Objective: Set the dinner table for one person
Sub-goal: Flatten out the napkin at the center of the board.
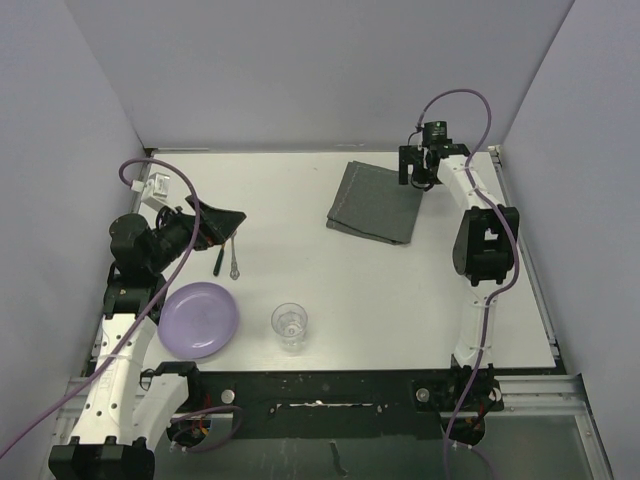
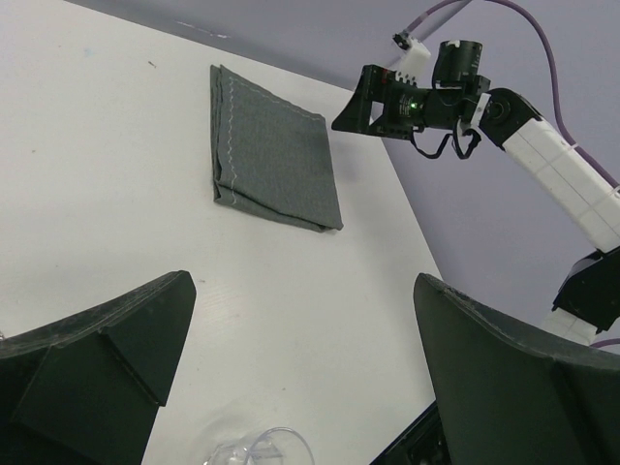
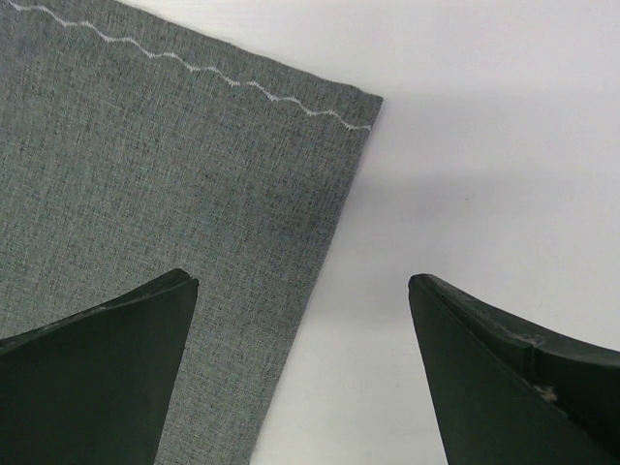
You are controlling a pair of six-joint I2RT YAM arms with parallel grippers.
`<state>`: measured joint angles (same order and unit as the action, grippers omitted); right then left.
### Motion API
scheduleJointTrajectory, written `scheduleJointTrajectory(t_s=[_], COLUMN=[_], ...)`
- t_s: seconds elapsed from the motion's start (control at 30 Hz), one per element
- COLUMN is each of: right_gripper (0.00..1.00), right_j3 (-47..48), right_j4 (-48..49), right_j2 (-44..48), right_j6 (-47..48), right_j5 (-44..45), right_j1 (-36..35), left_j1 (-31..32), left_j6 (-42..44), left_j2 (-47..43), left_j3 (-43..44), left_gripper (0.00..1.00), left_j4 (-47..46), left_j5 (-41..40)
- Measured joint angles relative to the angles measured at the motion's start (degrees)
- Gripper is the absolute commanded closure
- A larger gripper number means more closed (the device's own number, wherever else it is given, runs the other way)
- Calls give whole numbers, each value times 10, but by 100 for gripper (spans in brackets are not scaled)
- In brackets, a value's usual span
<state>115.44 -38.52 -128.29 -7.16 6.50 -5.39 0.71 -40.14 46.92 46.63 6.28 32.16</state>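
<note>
**Pinch the placemat's edge, both layers at once**

On the large white rectangular dinner table (image 1: pixel 400 290), which fills the top view, the left gripper (image 1: pixel 222 225) hangs at 9 o'clock with its claw spread and empty, over two pieces of metal cutlery (image 1: pixel 226 258). It is probably idle for now.

Farther off, at 1 o'clock, lies the dark grey folded cloth placemat (image 1: pixel 375 202). The right gripper (image 1: pixel 418 178) hovers over its 2 o'clock corner, claw spread, holding nothing. In the wrist view the cloth's side edge runs up between the two fingers. The step looks like a grasp on that edge, to bring the mat toward the near middle. It would go best if the claw came straight down astride the edge, one finger on cloth and one on bare table, and closed low enough to catch both folded layers; catching only the top layer would likely open the fold.

As for containers, the clear glass tumbler (image 1: pixel 290 325) stands upright at 7 o'clock and looks empty; the round lilac plastic plate (image 1: pixel 198 318), at 8 o'clock, carries nothing; the two stand apart.
</note>
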Motion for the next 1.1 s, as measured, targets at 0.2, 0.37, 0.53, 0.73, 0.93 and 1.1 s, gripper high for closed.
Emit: scheduleJointTrajectory(t_s=[0.2,0.37,0.53,0.73,0.93,1.1], right_gripper=[8,8,17,67,100,100], right_j3=[-17,-18,-18,-18,-8,-5], right_j4=[13,19,20,19,12,0], right_j2=[-15,-43,-62,-76,-81,-78], right_j6=[-18,-27,-37,-45,-55,-51], right_j5=[-29,-52,-68,-87,-91,-66], right_j1=[5,8,16,23,23,11], left_j1=[1,1,1,1,1,1], left_j6=[11,19,20,24,29,29], left_j2=[-7,-8,-8,-12,-19,-18], left_j3=[0,0,0,0,0,-4], left_gripper=[2,2,2,2,2,2], left_j4=[22,37,48,60,70,68], left_j5=[-9,-20,-26,-33,-44,-48])
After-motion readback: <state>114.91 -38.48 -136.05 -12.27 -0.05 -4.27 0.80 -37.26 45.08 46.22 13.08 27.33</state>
